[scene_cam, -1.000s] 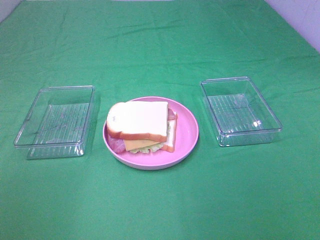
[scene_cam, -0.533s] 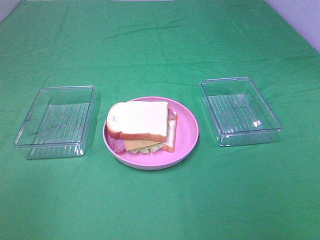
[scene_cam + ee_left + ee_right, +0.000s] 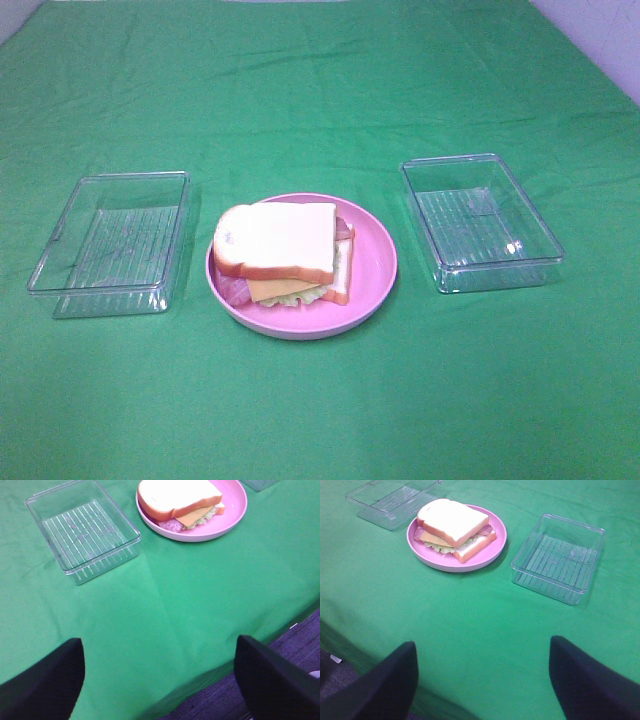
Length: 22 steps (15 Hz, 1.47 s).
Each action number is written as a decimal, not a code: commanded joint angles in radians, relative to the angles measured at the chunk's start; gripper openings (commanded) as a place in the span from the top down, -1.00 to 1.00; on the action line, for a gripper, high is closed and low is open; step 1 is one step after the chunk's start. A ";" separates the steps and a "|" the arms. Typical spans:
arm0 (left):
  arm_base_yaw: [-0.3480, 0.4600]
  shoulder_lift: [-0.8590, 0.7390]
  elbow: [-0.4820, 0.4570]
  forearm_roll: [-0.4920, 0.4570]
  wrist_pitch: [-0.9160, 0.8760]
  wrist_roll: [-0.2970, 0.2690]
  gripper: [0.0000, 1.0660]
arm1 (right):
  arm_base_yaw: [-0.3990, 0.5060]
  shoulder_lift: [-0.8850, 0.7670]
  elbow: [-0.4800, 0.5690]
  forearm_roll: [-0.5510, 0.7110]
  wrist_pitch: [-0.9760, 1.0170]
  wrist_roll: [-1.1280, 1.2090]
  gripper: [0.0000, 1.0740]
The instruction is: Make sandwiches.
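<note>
On green cloth (image 3: 320,90), pink plate (image 3: 375,265), sandwich (image 3: 285,245)

Left gripper (image 3: 159,680): 2 plain black rounded fingers; right gripper (image 3: 482,680) alike

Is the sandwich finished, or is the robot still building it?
It looks finished: the sandwich sits stacked on the pink plate, top bread over cheese, lettuce and bacon. Both clear trays are empty. The left gripper and right gripper are open, holding nothing. Nothing visible remains.

High camera looks down; both wrist views share the pink plate (image 3: 372,262), seemingly from the table's edge.
</note>
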 commanded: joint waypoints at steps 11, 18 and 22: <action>-0.003 -0.002 0.004 -0.012 0.003 0.037 -0.46 | -0.395 -0.008 0.003 0.001 -0.012 0.009 -0.31; 0.171 -0.028 0.004 -0.011 0.003 0.037 -0.46 | -0.489 -0.017 0.003 0.003 -0.012 0.009 -0.31; 0.300 -0.179 0.004 -0.010 0.003 0.037 -0.46 | -0.489 -0.016 0.003 0.003 -0.012 0.009 -0.31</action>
